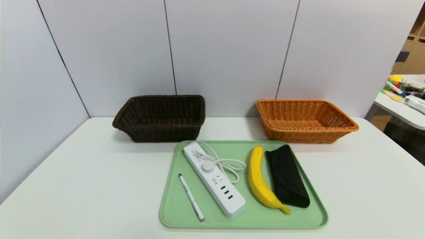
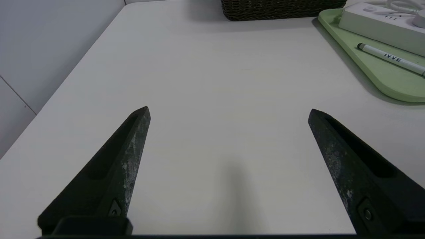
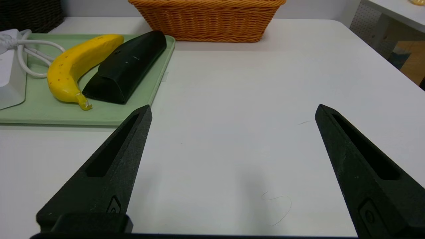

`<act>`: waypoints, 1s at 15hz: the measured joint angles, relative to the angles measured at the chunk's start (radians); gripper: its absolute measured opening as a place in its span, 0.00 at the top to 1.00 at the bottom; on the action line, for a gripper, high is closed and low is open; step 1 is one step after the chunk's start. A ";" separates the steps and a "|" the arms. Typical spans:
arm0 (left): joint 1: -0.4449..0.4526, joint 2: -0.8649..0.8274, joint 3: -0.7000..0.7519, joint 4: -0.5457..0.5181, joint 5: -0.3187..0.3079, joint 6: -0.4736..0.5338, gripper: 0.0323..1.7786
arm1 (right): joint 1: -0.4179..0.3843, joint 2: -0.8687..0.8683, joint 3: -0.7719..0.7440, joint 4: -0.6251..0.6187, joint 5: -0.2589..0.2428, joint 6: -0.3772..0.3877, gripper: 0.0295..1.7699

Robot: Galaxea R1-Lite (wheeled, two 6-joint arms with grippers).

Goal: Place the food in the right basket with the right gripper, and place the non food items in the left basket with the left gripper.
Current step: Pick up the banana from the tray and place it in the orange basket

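A green tray (image 1: 172,212) holds a white pen (image 1: 191,197), a white power strip (image 1: 214,179) with coiled cord, a yellow banana (image 1: 259,181) and a black case (image 1: 287,176). Behind it stand a dark brown basket (image 1: 161,117) on the left and an orange basket (image 1: 303,120) on the right. Neither gripper shows in the head view. My left gripper (image 2: 229,111) hangs open over bare table, left of the tray (image 2: 385,76) and pen (image 2: 391,59). My right gripper (image 3: 233,109) is open over bare table, right of the banana (image 3: 78,63) and case (image 3: 127,66).
The white table (image 1: 83,186) ends at grey wall panels behind the baskets. A second table (image 1: 403,111) with coloured clutter stands off the far right. Bare tabletop lies on both sides of the tray.
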 joint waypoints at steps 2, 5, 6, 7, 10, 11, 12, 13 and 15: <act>0.000 0.000 0.000 0.000 0.001 -0.005 0.05 | 0.000 0.000 0.000 -0.001 0.000 -0.002 0.04; 0.000 0.000 0.000 0.000 0.000 -0.002 0.05 | -0.001 0.000 0.000 -0.001 0.000 0.005 0.04; 0.000 0.000 0.000 0.000 0.000 0.000 0.05 | 0.000 0.000 0.000 -0.002 -0.001 0.005 0.04; 0.000 0.000 0.000 0.000 0.000 0.001 0.05 | 0.000 0.000 0.000 -0.003 0.000 0.002 0.04; 0.000 0.000 0.000 0.000 0.001 -0.001 0.05 | -0.001 0.000 0.000 -0.003 0.000 0.003 0.04; 0.000 0.000 0.000 0.002 0.001 0.003 0.05 | -0.001 0.000 0.001 -0.004 0.000 0.000 0.04; 0.000 0.000 0.000 0.001 0.001 0.006 0.05 | -0.001 0.000 0.001 -0.004 0.001 -0.005 0.04; 0.000 0.000 0.000 0.001 0.001 0.006 0.05 | -0.001 0.000 0.001 -0.005 0.001 -0.005 0.04; 0.000 0.000 0.000 0.000 -0.001 0.004 0.05 | 0.000 0.000 0.001 -0.004 0.002 -0.003 0.04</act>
